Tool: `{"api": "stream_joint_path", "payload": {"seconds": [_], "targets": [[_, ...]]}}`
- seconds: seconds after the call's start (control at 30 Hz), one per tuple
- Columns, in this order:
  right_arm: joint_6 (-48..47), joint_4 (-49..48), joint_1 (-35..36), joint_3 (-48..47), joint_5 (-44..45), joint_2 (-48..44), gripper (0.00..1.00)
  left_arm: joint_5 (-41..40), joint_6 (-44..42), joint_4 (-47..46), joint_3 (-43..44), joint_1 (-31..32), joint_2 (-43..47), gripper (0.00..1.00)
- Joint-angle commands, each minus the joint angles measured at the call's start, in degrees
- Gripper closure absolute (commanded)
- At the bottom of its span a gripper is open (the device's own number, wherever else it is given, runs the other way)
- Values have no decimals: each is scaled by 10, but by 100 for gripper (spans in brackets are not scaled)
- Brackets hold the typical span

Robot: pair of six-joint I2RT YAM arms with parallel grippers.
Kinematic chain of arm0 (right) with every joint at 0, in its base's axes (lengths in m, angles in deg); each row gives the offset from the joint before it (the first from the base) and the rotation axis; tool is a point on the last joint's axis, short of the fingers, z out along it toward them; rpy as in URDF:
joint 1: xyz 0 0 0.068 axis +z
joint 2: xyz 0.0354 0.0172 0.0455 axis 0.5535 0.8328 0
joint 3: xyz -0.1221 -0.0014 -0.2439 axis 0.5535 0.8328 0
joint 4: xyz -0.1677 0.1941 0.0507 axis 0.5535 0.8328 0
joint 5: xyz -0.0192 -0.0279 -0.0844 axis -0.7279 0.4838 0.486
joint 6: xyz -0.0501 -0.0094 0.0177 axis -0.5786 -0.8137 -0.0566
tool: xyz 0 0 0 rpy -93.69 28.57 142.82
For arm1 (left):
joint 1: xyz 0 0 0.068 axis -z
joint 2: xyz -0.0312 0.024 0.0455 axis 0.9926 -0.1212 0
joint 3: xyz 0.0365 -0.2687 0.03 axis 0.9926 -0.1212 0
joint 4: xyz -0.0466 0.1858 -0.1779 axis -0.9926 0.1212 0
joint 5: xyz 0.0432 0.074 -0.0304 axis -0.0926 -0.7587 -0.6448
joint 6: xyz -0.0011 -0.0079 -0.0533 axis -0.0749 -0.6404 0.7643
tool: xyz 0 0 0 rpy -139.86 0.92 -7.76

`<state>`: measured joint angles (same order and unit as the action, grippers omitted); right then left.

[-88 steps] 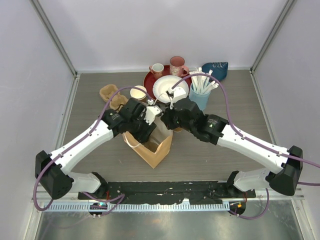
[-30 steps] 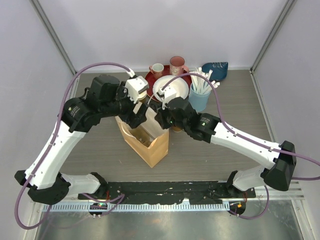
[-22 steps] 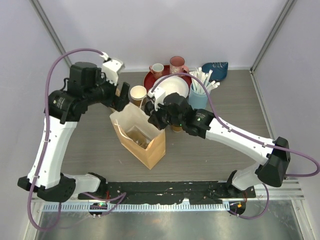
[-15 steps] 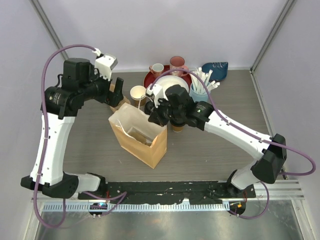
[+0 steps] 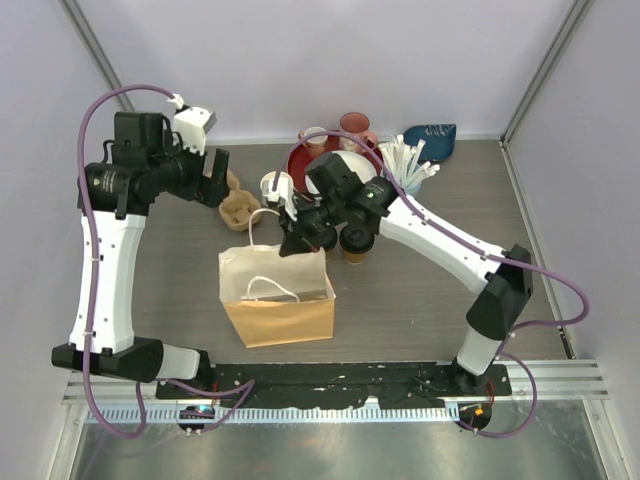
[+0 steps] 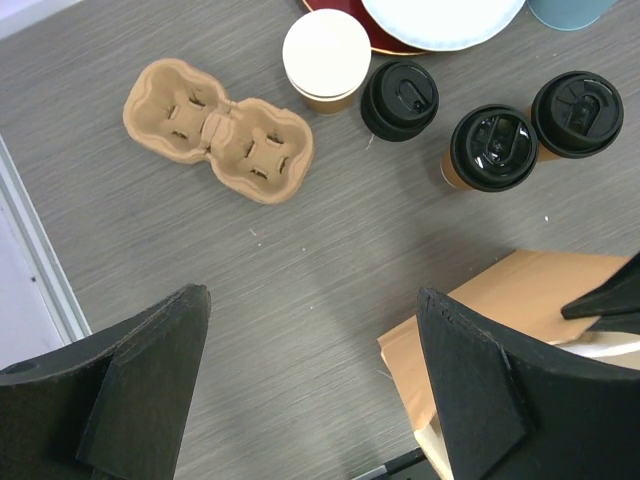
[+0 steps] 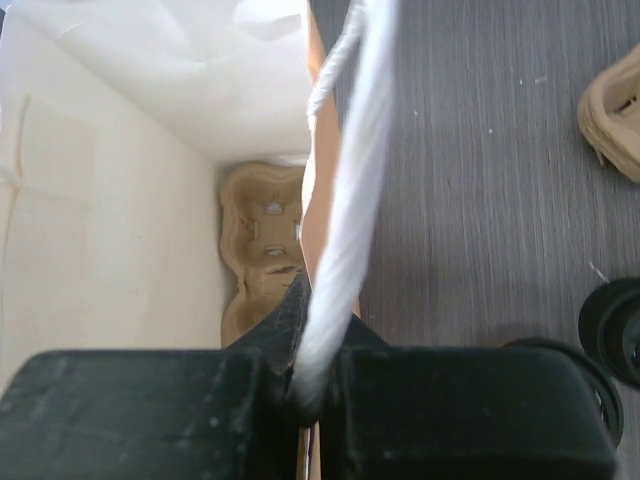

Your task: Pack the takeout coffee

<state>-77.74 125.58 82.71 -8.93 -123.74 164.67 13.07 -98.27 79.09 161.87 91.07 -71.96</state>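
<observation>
A brown paper bag (image 5: 278,302) stands upright at the table's middle. My right gripper (image 5: 296,240) is shut on its white handle (image 7: 345,200) at the far rim. A tan cup carrier (image 7: 262,250) lies inside the bag. Two tan takeout cups with black lids (image 6: 400,98) (image 6: 493,147) (image 6: 577,100) and a loose black lid are behind the bag; the top view shows one (image 5: 356,243), the rest hidden by the right arm. An open tan cup (image 6: 327,52) stands beside them. My left gripper (image 5: 213,178) hangs open and empty high over a second carrier (image 6: 218,133).
A red tray (image 5: 300,160) with a white plate (image 6: 440,10) and pink and white mugs (image 5: 355,125) stands at the back. A light-blue cup of straws (image 5: 405,165) and a dark blue pouch (image 5: 430,135) are at the back right.
The left gripper let go of the bag, rose and drew back to the left. The right gripper, holding the handle, stayed on the bag as it turned and shifted nearer.
</observation>
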Motion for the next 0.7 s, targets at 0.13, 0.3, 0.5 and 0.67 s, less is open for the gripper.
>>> {"api": "stream_joint_path", "payload": {"seconds": [0.13,0.3,0.5,0.67], "targets": [[-59,59,-14,-77,-63,50,96,34,-30,17,-11,-6,6,16],[-55,49,-14,-91,-61,32,53,119,-80,68,-11,-6,5,19],[-9,10,-15,-117,-45,5,15,198,-149,149,-11,-6,0,18],[70,-41,-16,-136,-18,-40,13,235,-209,219,-13,-6,3,15]]}}
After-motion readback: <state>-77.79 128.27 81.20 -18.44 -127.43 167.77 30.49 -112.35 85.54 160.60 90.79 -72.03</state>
